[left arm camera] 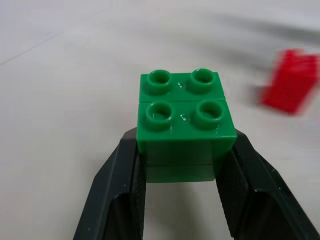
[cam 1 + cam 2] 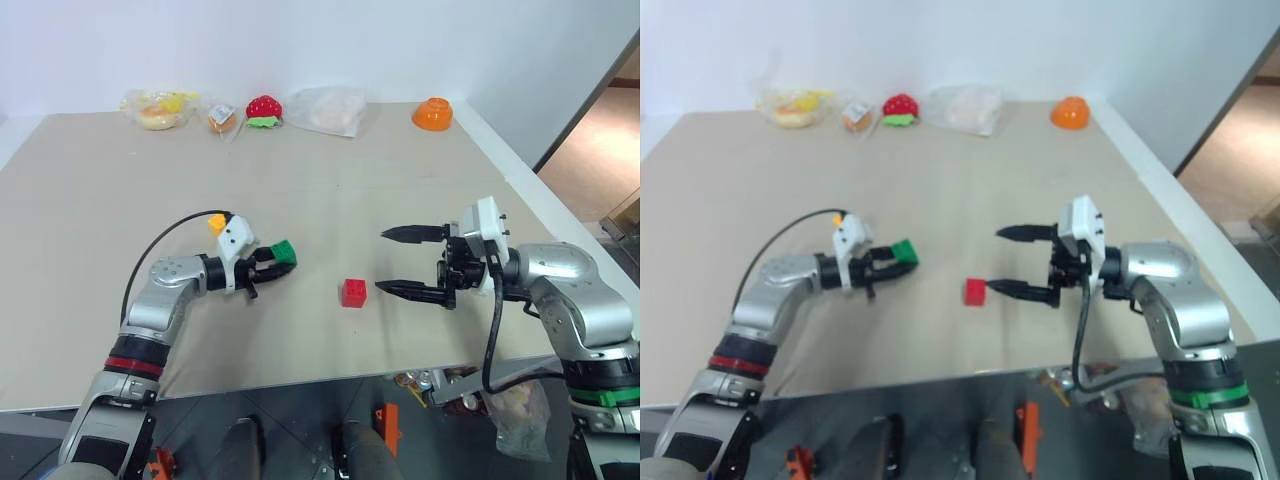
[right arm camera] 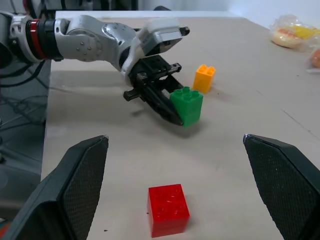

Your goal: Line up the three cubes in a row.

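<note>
Now studded green plastic cube [image 1: 186, 116] in clamped left hand [image 2: 268, 268]; right hand [image 2: 410, 262] agape.

no readable text, labels or numbers

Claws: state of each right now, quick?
Left claw: shut on the green cube.
Right claw: open, holding nothing; the red cube sits on the table beside it.

The red cube [image 1: 291, 81] is blurred in the left wrist view; the bagged items [image 2: 326, 109] at the table's far edge are too small to identify.
</note>
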Tool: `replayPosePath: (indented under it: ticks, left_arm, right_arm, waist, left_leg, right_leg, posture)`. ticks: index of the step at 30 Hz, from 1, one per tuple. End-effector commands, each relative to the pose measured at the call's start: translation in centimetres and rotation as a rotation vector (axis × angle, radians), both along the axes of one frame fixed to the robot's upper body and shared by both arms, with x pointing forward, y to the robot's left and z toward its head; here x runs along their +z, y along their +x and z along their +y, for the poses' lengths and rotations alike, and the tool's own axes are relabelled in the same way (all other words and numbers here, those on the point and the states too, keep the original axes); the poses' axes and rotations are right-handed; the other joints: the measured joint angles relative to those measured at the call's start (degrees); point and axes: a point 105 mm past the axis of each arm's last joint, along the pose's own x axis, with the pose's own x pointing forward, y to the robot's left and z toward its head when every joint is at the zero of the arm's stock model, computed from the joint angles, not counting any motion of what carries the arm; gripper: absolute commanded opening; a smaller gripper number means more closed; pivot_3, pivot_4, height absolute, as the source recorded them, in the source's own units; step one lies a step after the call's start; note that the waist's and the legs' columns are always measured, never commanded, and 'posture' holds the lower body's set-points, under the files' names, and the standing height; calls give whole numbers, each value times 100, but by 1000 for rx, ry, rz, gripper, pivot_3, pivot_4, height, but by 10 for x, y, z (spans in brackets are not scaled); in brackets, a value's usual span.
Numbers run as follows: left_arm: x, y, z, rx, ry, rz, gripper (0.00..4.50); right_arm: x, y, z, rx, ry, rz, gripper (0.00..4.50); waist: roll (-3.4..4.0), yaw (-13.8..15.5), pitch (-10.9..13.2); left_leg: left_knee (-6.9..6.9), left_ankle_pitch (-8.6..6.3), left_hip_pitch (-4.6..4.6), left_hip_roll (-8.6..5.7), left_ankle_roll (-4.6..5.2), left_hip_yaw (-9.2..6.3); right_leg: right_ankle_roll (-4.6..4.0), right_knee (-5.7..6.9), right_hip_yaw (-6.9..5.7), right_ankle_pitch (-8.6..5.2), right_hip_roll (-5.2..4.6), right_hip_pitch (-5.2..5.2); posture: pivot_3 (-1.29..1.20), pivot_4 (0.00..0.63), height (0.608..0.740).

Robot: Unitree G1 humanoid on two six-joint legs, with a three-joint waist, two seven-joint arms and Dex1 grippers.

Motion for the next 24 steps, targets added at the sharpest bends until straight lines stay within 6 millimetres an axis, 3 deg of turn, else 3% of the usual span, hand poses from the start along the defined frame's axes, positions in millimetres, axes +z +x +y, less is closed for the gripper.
replayPosePath:
  ticks: [1, 4, 8, 15, 24]
  left_arm:
    - [6, -16, -11, -168, 37, -46, 1332]
    - [-7, -26, -16, -295, 108, -22, 1332]
    - [-16, -15, -16, -324, 155, -38, 1332]
    - [-15, 9, -15, -286, 157, -63, 1332]
    - [-17, 5, -18, -310, 126, -46, 1332]
  right_arm:
    - [18, -7, -4, -16, 26, -62, 4500]
    - [22, -11, -6, -35, 42, -69, 4500]
    - [21, -16, -11, -69, 36, -67, 4500]
    - [21, -21, -14, -101, 35, -64, 4500]
    - [21, -18, -16, -107, 29, -69, 4500]
  waist:
    - [0, -1, 0]
    - [0, -10, 0]
    - [0, 0, 0]
    - [0, 7, 0]
    - [0, -4, 0]
  left_leg:
    - [1, 0, 0, 0, 0, 0]
    - [2, 1, 2, 0, 1, 0]
    - [4, 4, 2, 0, 5, -1]
    - [17, 6, -4, -2, 10, 0]
    - [7, 6, -5, -1, 10, -3]
  right_leg:
    - [0, 0, 1, 0, 0, 0]
    - [-1, 0, 3, 1, 2, 0]
    - [-1, 0, 4, 1, 3, 1]
    - [2, -5, 7, 2, 2, 4]
    - [2, -4, 8, 2, 6, 0]
  posture:
    - [0, 150, 740]
    - [0, 150, 740]
    - [0, 150, 740]
    - [0, 150, 740]
    - [0, 150, 740]
